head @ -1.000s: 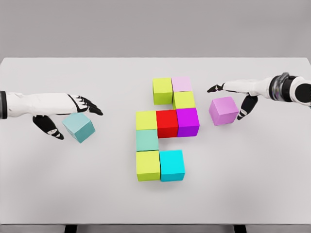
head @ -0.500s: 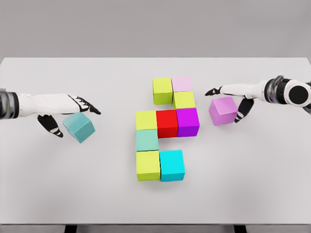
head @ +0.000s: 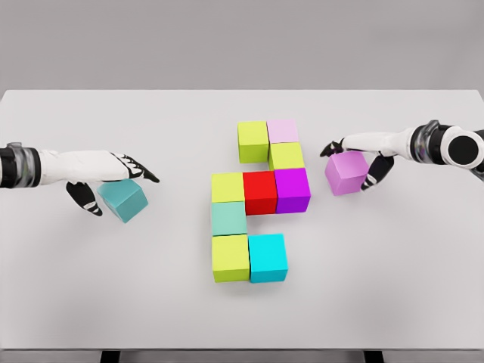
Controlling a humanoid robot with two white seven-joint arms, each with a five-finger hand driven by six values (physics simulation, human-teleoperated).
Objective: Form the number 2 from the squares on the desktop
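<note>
Plain grey backdrop behind, wide white table (head: pixel 113 287) filling the view. Mid-table, a tight cluster of cubes touching side to side: lime cube (head: pixel 252 141) and pale pink cube (head: pixel 283 130) at the far end, another lime (head: pixel 286 156) just nearer, then a row of lime (head: pixel 228 187), red cube (head: pixel 259 190), purple cube (head: pixel 292 189); nearer still a mint cube (head: pixel 229 218), then lime (head: pixel 230 257) beside a cyan cube (head: pixel 268 257) at the near end. Off to the left, well apart from the cluster, left hand (head: pixel 106 175) over a tilted teal cube (head: pixel 122 200), fingers stretched across its far top edge, thumb down at its left side, spread wide around it. Off to the right, right hand (head: pixel 361 155) around a violet cube (head: pixel 348 172), fingers laid along its far top, thumb at its right face, loosely bracketing. Firm grip or mere touch, either hand: cannot tell.
</note>
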